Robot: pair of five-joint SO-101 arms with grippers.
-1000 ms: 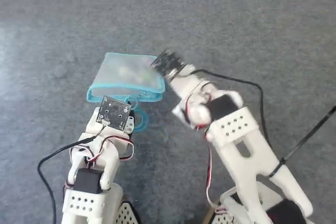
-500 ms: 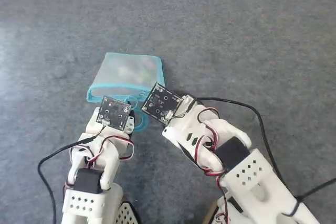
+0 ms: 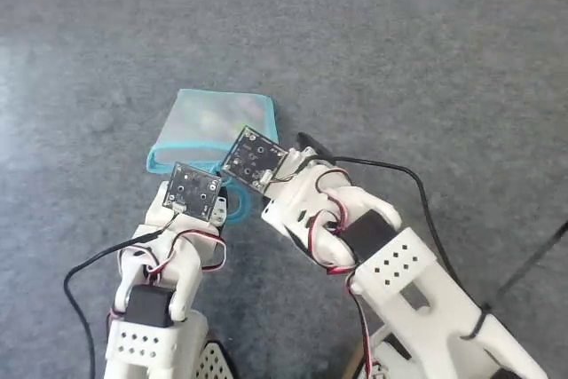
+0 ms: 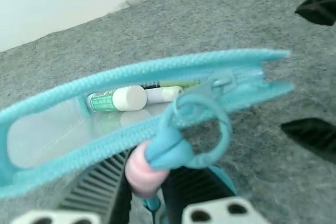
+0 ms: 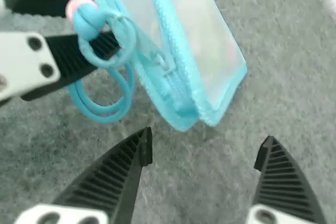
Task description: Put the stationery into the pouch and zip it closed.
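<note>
pouch (image 3: 213,122) unzipped, left fingers (image 4: 97,184) pinching its cord (image 4: 165,148)

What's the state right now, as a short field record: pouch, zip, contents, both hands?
pouch: translucent light-blue zip pouch lying on grey carpet
zip: open; slider near one end
contents: green glue stick with white cap inside
left hand: shut on the pouch's blue cord loop with pink bead
right hand: open, beside the pouch's slider-end corner, not touching it
</note>
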